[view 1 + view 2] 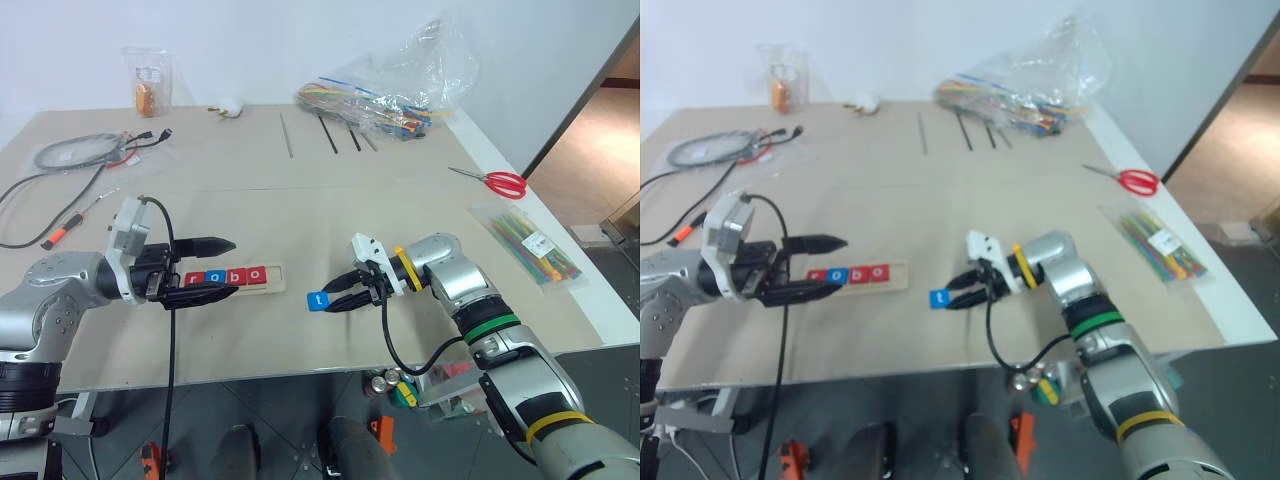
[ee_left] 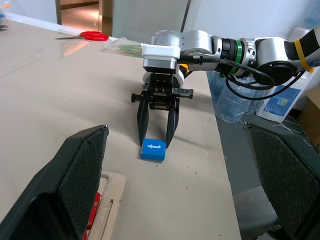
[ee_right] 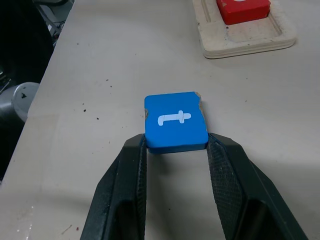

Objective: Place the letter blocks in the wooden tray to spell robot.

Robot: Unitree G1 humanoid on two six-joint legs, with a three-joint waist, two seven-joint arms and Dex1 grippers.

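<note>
Head view: my right gripper pinches the blue t block between its two fingertips, low over the table, near the front edge. The block sits to the right of the wooden tray, apart from it. The tray holds four letter blocks in a row, red, blue, red, red, reading r, o, b, o; the slot at its right end is empty. My left gripper hovers at the tray's left end with its fingers spread wide, one above and one below the row as seen from the head. Scissors with red handles lie far right on the table

Left wrist view: my left fingers stand wide apart in the foreground, with the tray end between them. Beyond, my right gripper points down at the table and clamps the blue t block at its far edge

Right wrist view: my right fingers press against both sides of the blue t block, gripping only its rear portion. The block's far right corner is chipped. The tray's rounded end, with one red block in it, lies beyond the block, not touching it
</note>
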